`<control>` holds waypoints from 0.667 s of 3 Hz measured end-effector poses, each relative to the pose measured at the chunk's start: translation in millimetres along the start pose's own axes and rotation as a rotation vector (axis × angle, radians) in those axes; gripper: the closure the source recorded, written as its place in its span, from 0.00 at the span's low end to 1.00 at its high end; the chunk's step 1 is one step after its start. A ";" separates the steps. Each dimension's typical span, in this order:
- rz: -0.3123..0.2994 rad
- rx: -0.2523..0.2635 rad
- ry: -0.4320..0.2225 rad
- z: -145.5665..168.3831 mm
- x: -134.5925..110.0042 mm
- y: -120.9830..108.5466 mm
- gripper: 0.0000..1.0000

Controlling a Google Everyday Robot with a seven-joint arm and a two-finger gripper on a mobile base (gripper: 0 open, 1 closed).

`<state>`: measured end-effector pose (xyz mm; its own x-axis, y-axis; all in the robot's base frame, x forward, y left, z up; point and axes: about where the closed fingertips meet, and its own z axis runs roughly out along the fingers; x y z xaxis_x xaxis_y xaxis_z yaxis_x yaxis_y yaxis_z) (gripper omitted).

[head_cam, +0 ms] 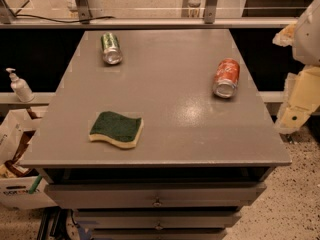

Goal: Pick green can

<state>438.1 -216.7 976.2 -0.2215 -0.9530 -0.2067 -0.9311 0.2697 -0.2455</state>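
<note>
The green can (111, 48) lies on its side at the far left of the grey table top (170, 99), its shiny silver end facing me. A red-orange can (226, 77) lies on its side at the right. A flat green-and-yellow sponge (116, 129) lies at the near left. My gripper (294, 115) hangs off the table's right edge, below the pale arm (307, 29). It is far from the green can and touches nothing.
The table is a grey cabinet with drawers (157, 196) in front. A white pump bottle (21, 86) stands on a ledge at the left. Boxes and bags (17, 154) sit on the floor at the lower left. A rail (150, 21) runs behind the table.
</note>
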 end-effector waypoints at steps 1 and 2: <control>0.000 0.000 0.000 0.0 0.0 0.0 0.00; -0.024 0.013 -0.080 10.5 -19.7 -12.2 0.00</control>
<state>457.0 -199.7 973.3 -0.1750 -0.9451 -0.2760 -0.9317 0.2495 -0.2639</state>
